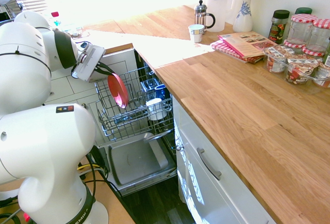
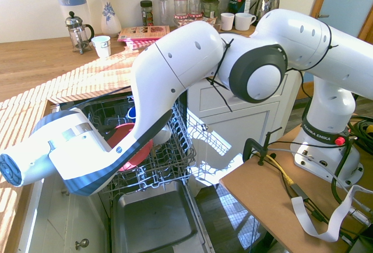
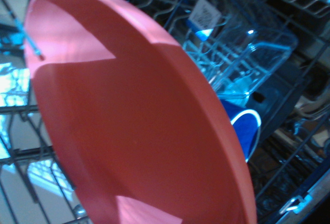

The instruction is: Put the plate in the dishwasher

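- Plate [image 1: 118,90] is held on edge by the gripper [image 1: 108,70], whose fingers are closed on its upper rim; it stands nearly upright over the pulled-out rack [image 1: 135,111] of the dishwasher [image 1: 138,158].
- Progress, as I judge it: the carry is done and the task is near its end. The plate's lower edge is down among the wires, but whether it is seated between the tines I cannot tell. What is left is to settle it into a slot, let go and pull the arm clear.
- The wrist view is filled by the plate's face, with rack wires and a blue cup [image 3: 246,131] behind it.
- Rack contents: the plate at the near side, a white cup [image 1: 155,108] just beside it, blue cups [image 1: 159,91] further in. The rest looks mostly bare wire.
- The door [image 1: 135,160] lies open and flat below the rack, nothing on it.
- On the table [image 1: 247,105]: jars, a jug, a coffee press, a vase, a small cup, all well apart from the dishwasher.
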`<state>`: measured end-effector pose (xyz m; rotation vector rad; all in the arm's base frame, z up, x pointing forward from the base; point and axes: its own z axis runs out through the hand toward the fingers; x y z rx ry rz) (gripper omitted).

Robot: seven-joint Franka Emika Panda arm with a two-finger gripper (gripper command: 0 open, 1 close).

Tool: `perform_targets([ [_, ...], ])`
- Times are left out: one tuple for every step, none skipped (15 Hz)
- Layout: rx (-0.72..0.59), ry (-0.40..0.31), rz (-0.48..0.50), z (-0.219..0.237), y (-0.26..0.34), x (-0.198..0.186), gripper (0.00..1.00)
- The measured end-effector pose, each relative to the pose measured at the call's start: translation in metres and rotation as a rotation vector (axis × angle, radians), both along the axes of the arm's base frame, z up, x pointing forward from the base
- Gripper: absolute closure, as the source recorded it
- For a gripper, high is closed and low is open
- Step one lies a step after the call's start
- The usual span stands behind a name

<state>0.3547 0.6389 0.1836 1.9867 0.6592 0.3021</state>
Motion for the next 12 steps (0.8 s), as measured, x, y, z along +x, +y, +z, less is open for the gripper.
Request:
perform_targets([
  [0.003,0.038,-0.020,0.004,-0.001,0.003,0.00],
  [0.011,0.074,-0.038,0.008,-0.002,0.007,0.00],
  [0.022,0.110,-0.056,0.011,-0.003,0.010,0.00],
  [0.032,0.143,-0.074,0.013,-0.005,0.012,0.00],
  [0.041,0.164,-0.089,0.016,-0.005,0.012,0.00],
  [0.047,0.175,-0.099,0.017,-0.006,0.012,0.00],
  [0.048,0.181,-0.107,0.018,-0.006,0.013,0.00],
  [0.050,0.186,-0.112,0.017,-0.006,0.013,0.00],
  [0.047,0.193,-0.117,0.015,-0.007,0.013,0.00],
  [0.044,0.203,-0.125,0.013,-0.007,0.011,0.00],
  [0.042,0.211,-0.133,0.012,-0.008,0.011,0.00],
  [0.041,0.217,-0.143,0.012,-0.010,0.012,0.00],
])
